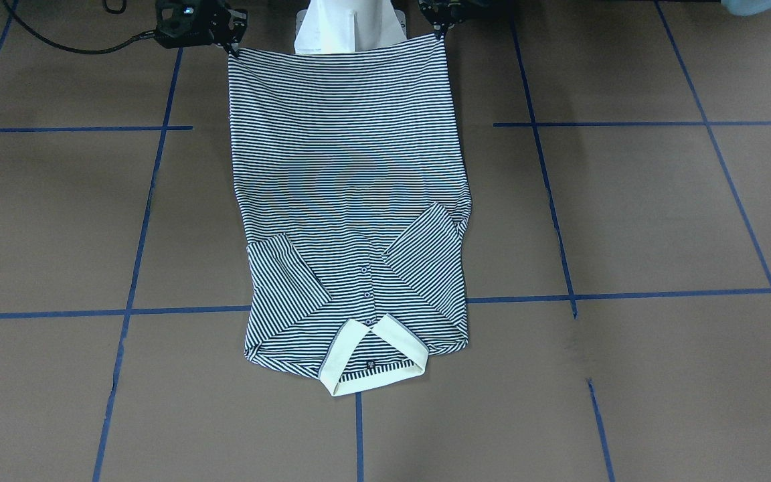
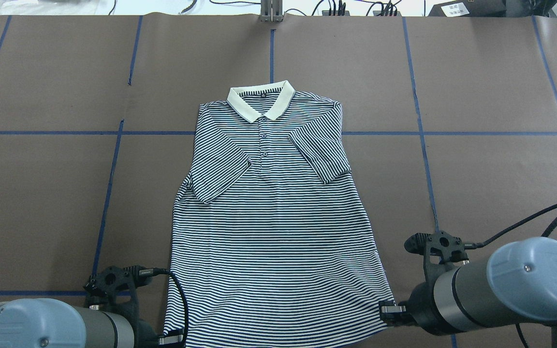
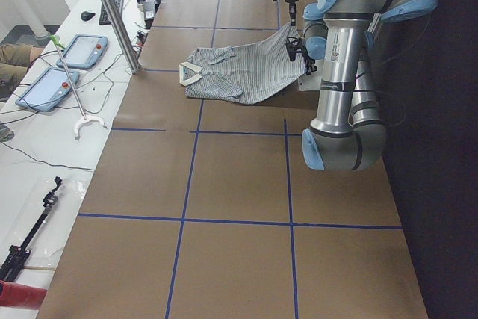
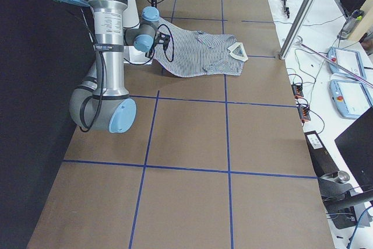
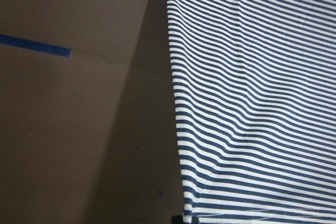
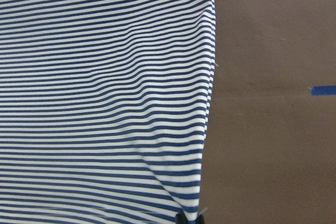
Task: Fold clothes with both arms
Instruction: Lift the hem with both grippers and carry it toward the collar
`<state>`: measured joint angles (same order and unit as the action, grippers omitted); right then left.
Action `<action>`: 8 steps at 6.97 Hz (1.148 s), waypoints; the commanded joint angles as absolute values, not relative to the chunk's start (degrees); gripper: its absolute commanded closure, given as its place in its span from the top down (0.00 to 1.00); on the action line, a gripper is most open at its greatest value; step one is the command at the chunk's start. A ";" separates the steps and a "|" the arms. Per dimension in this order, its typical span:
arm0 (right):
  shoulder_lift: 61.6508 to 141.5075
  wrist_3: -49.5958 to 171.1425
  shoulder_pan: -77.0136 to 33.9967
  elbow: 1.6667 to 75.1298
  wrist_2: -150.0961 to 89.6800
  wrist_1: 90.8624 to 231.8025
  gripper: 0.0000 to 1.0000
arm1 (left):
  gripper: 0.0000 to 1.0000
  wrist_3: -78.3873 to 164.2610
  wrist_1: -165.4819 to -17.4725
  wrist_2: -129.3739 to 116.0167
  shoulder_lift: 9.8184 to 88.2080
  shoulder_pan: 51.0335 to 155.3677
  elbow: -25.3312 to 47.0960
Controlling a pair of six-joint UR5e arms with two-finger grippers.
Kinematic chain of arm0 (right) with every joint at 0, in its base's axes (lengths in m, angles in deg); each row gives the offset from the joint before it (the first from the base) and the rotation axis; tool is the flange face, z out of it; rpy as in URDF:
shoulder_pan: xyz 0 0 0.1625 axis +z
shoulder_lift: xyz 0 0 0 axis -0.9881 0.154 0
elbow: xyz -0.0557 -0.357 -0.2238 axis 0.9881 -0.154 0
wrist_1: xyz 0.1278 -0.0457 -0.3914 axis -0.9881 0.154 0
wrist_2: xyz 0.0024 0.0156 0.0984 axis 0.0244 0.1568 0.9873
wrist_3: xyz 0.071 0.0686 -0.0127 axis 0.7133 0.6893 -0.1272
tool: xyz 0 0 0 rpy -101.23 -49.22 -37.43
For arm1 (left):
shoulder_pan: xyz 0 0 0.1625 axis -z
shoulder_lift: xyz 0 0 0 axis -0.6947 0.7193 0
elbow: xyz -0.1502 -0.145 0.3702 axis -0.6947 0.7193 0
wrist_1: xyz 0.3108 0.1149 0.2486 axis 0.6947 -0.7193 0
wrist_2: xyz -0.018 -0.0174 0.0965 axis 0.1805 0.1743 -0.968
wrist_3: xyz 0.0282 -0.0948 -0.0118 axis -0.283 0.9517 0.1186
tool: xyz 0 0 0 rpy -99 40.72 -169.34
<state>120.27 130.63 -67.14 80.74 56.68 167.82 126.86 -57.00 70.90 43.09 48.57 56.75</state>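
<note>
Brown paper table surface, blue tape grid. Navy-and-white striped short-sleeved polo shirt lies face-up, stretching away from both grippers. Cream collar at the end farthest from them; both sleeves folded in over the chest. Black two-finger left gripper pinches the hem corner on its side, black right gripper the other corner; hem between them raised off the table

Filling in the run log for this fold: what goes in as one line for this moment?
shirt: buttons up, sleeves folded in | left gripper: holds near corner | right gripper: holds other near corner | hem: raised off table
</note>
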 commanded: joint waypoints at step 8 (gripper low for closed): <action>92.01 104.04 -38.79 45.81 57.60 167.20 0.00 | 0.00 106.26 -64.58 73.99 53.58 78.26 33.49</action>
<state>95.69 104.92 -40.89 50.49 57.18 167.27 107.34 -63.69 73.05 52.35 75.18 36.07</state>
